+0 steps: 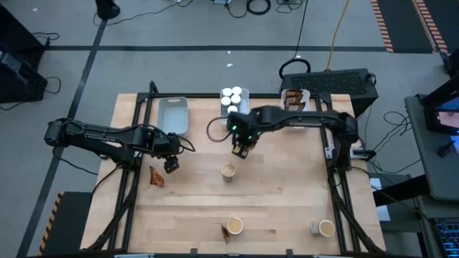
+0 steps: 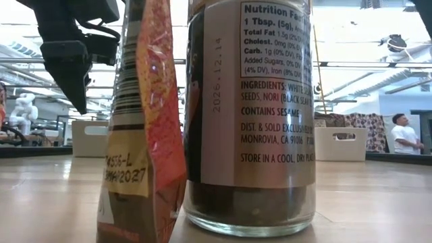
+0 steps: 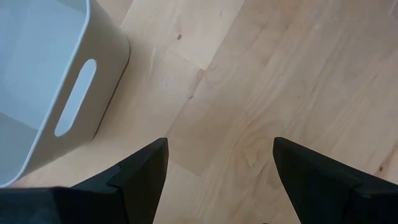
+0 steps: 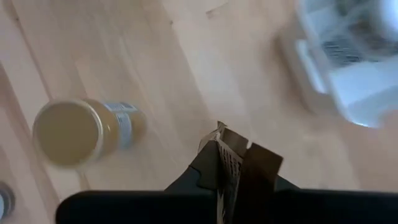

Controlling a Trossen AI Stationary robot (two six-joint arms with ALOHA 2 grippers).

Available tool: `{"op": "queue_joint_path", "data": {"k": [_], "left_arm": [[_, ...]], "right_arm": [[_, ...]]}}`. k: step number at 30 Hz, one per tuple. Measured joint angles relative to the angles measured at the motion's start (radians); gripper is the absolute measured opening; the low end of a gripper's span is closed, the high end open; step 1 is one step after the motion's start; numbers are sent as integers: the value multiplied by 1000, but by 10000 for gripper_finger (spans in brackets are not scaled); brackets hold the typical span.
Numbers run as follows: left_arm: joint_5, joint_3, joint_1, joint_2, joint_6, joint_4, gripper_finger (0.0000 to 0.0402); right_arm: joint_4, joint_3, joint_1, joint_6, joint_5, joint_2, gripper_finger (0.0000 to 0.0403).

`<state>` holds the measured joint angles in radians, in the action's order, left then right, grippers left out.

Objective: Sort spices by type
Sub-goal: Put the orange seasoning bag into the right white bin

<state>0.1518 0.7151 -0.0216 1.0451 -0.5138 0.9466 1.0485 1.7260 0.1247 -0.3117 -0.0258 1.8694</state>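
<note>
My right gripper (image 1: 241,148) hangs over the table's middle, shut on a dark brown crinkled pouch (image 4: 234,163). A round tan-topped tub (image 1: 228,170) stands on the table just nearer than it and shows in the right wrist view too (image 4: 69,132). My left gripper (image 1: 171,163) hovers open at mid-left, with only bare wood between its fingers (image 3: 217,186). Another pouch (image 1: 155,177) lies on the table beside it. White-capped jars (image 1: 233,98) stand in a far tray, and brown pouches lie in the tray (image 1: 294,99) to its right. My right gripper pinches the brown pouch between its two fingers, which point steeply down from above. The pouch's crinkled end (image 4: 229,144) pokes out past the fingertips. The pouch is lifted clear of the table. The fingers themselves hide which edge they are on.
An open grey tray (image 1: 173,115) stands at the far left, next to my left gripper (image 3: 50,81). At the near edge stand a tub (image 1: 234,226) with a pouch (image 2: 145,135) leaning beside it, and another tub (image 1: 327,228) on its own.
</note>
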Motion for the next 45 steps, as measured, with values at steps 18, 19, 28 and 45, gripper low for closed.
{"op": "queue_joint_path", "data": {"k": [18, 19, 28, 45], "left_arm": [[-21, 0, 0, 0, -5, -169, 292], [-21, 0, 0, 0, -8, -181, 292], [-21, 0, 1, 0, -91, -232, 292], [-10, 0, 3, 0, -215, -272, 292]], "right_arm": [[299, 0, 359, 467, 1, -294, 0], [316, 0, 380, 498, 2, -294, 0], [364, -109, 546, 717, 2, -293, 0], [127, -424, 628, 991, 21, -293, 0]]}}
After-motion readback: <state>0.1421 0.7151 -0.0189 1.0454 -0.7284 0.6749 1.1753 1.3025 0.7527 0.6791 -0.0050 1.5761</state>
